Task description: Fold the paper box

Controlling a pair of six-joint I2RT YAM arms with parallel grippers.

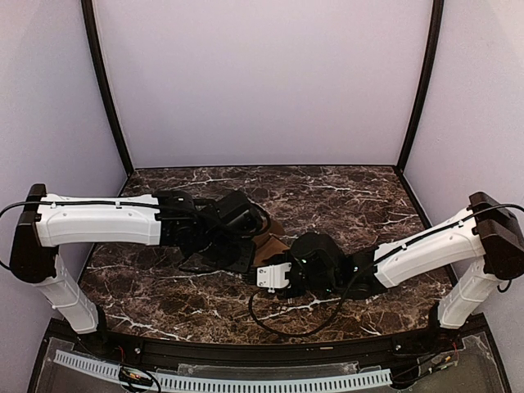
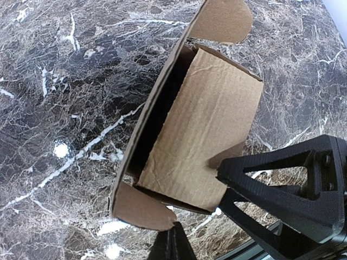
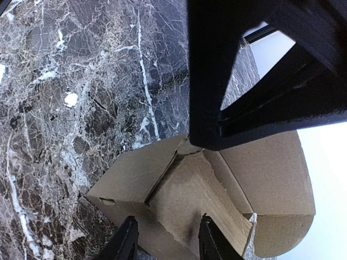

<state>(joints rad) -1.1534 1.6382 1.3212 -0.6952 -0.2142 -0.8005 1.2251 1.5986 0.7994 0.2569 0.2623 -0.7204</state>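
From the top view only a sliver of the box [image 1: 268, 239] is seen, brown, at mid-bench [image 1: 344, 196], closed in between the two hands. Its form is given by the wrist views alone. In the left wrist view it is shown as a half-made carton lying on the marble: plain corrugated board, one broad panel facing up, a dark slot open along its left side, and a rounded flap standing out at each end. In the right wrist view a creased inner fold and a large rounded flap at the right are seen. The left hand [image 2: 198, 208] is closed tight at the box's near edge; whether board is nipped cannot be told. The right hand [image 3: 168, 238] is set at a middling gap, fingers astride the near wall; a grip cannot be confirmed. Marble is seen behind the box up to the back wall [image 1: 262, 82] and out toward both sides. A cable [image 1: 278, 323] is looped on the bench near the front edge.
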